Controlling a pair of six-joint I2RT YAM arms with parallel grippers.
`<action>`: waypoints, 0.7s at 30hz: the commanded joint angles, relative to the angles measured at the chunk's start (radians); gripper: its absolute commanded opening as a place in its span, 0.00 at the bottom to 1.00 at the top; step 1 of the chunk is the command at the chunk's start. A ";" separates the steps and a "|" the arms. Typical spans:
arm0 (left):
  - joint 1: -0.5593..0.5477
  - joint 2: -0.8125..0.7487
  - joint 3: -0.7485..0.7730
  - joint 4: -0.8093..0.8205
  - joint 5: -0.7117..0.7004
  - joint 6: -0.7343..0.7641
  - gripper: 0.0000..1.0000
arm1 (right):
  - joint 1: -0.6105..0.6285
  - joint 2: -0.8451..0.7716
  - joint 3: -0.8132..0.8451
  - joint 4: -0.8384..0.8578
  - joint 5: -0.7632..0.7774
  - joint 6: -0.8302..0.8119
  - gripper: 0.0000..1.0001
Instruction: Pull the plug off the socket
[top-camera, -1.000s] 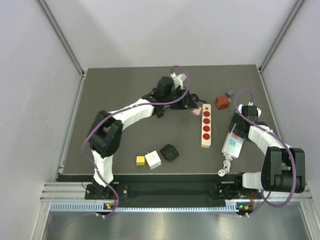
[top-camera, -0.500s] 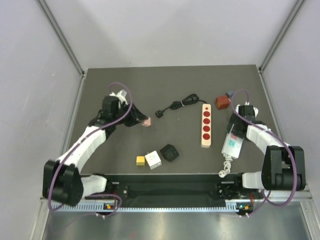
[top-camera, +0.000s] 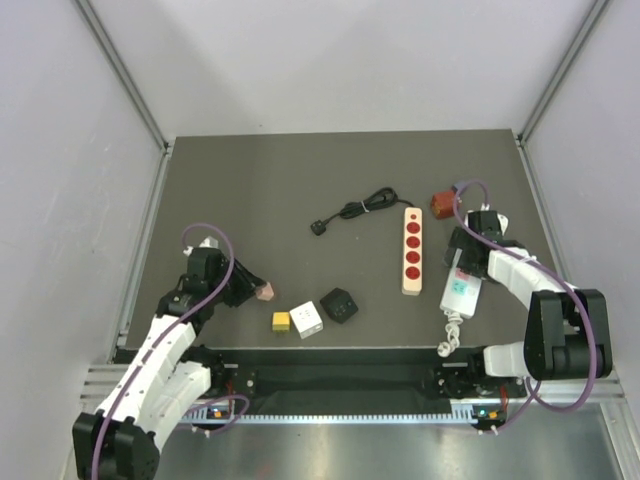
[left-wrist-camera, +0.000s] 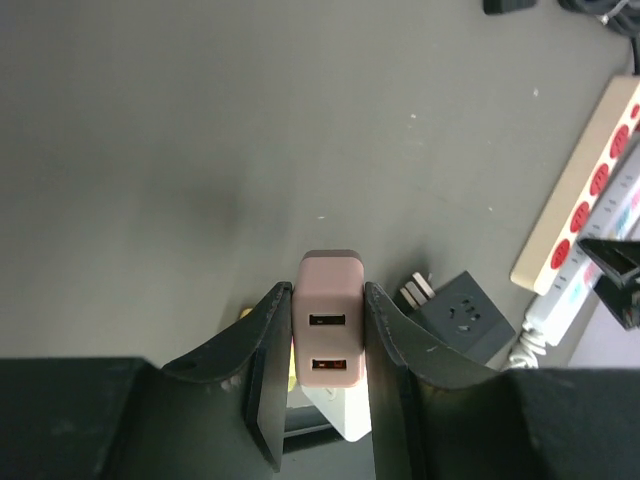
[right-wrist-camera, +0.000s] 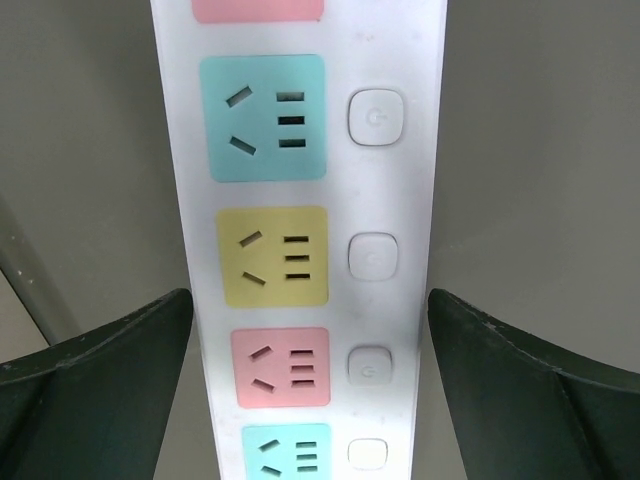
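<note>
In the last second the left tool (left-wrist-camera: 328, 305) has carried the pink plug (left-wrist-camera: 330, 335) from beside the far end of the beige socket strip (top-camera: 411, 250) to the near left part of the worktop (top-camera: 250, 180). I judge the pull done, with only setting the plug down left. Meanwhile the right tool (right-wrist-camera: 310, 320) has spread its fingers wide apart on either side of the white power strip (right-wrist-camera: 300, 130) by the right edge, gripping nothing. The plug is clamped between the left tool's fingers, well apart from the beige strip and near the yellow cube (top-camera: 281, 321) by the near edge.
</note>
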 joint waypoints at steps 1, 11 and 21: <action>0.007 -0.054 -0.024 -0.057 -0.089 -0.051 0.00 | 0.017 -0.005 0.036 0.005 0.030 0.000 1.00; 0.007 0.006 -0.109 0.059 -0.087 -0.063 0.00 | 0.033 -0.057 0.019 0.019 0.048 0.005 1.00; 0.007 -0.023 -0.117 0.016 -0.146 -0.032 0.55 | 0.042 -0.053 0.024 0.022 0.042 0.000 1.00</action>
